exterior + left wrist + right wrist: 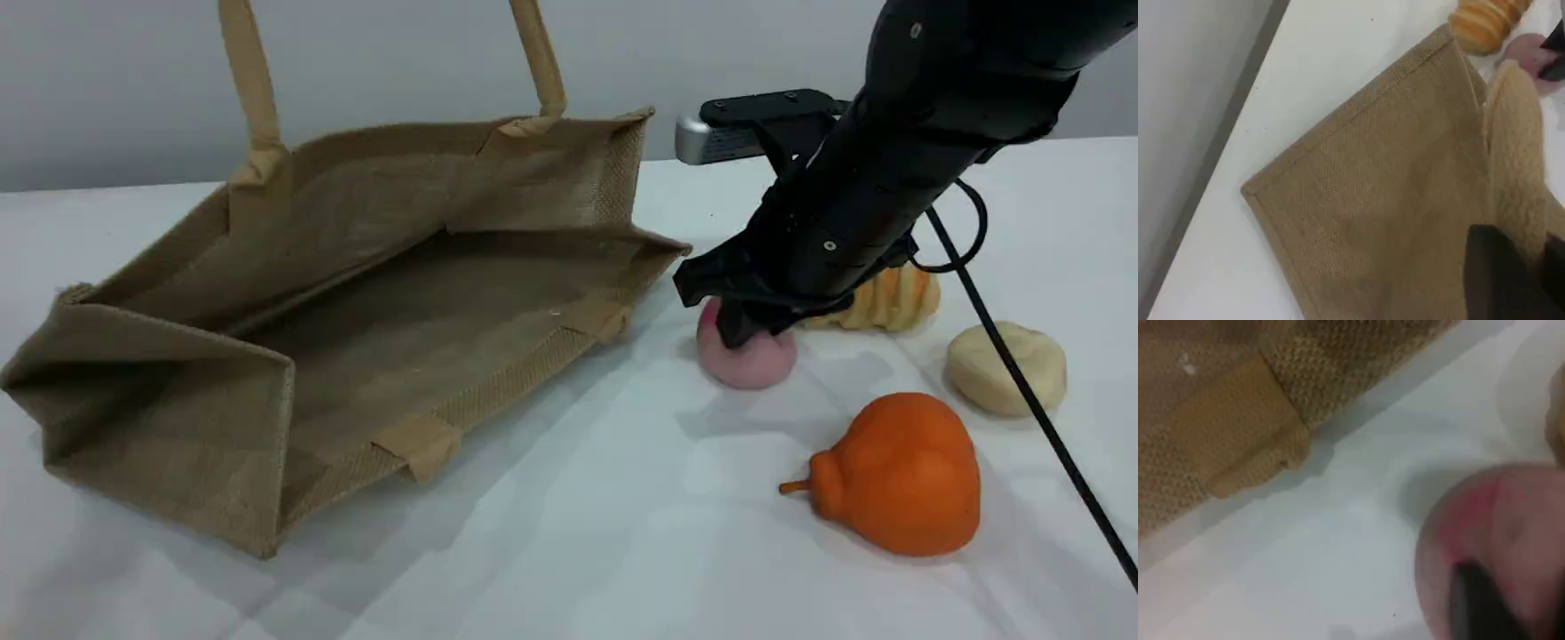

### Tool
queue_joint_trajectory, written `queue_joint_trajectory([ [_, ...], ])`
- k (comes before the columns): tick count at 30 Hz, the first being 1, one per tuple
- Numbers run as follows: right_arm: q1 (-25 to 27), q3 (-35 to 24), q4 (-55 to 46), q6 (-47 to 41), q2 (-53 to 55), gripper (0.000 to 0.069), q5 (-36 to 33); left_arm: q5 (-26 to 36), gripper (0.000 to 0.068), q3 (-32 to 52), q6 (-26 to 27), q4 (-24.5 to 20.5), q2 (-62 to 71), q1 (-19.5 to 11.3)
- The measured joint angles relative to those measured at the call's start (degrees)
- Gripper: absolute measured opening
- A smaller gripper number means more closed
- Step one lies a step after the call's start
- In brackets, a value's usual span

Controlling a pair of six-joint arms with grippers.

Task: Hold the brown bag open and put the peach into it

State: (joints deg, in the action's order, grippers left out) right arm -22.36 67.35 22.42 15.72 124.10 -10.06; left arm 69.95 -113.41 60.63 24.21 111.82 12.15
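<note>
Look first to the peach [751, 360], resting on the tabletop [578, 533] just right of the brown bag [169, 418], off the near corner of its mouth without touching it. Round, so no long axis to line up. Note the right gripper [745, 325] reaching down at a slant onto its top, jaws astride it, one dark fingertip against the pink skin in the right wrist view; cannot tell whether closed to a firm hold, with the fruit not yet off the tabletop. As for the bag itself, find it lying on its side, mouth gaping toward the peach, upper wall drawn up by a beige handle [253, 89]. Reckon the left gripper [1528, 270] clamped on that handle, jaws fully together, judging by the strap running into the tip. Expect a lift and a short sideways carry into that mouth, by the right arm, plainly the nearer. Farther right of the bag, leave alone the orange pear-shaped fruit [898, 476] and the cream bun [1005, 366].
</note>
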Motion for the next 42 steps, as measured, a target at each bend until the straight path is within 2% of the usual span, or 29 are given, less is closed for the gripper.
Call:
queue_joint_trajectory([
  [2,0.0,0.0,0.0,0.4,-0.1,0.0054,0.0,0.0,0.0090,0.0,0.0,0.0,0.0,0.0],
  [5,0.0,0.0,0.0,1.3,-0.2,0.0022,-0.3,0.0,0.0090,0.0,0.0,0.0,0.0,0.0],
  [21,0.0,-0.1,-3.3,1.3,-13.3,0.0020,-10.9,0.1,0.0090,-1.3,0.1,0.0,0.0,0.0],
  [28,-0.6,-0.1,-3.1,1.4,-15.8,0.0020,-13.5,0.0,0.0090,-6.0,0.2,3.6,0.0,0.0],
  [38,-8.8,-0.1,-2.9,1.3,-16.1,0.0020,-12.0,0.1,0.0090,-6.1,0.6,4.5,0.0,1.2],
  [42,-11.6,-0.1,-1.8,1.4,-16.1,0.0020,-8.2,0.1,0.0090,-6.1,0.6,4.4,0.0,1.8],
])
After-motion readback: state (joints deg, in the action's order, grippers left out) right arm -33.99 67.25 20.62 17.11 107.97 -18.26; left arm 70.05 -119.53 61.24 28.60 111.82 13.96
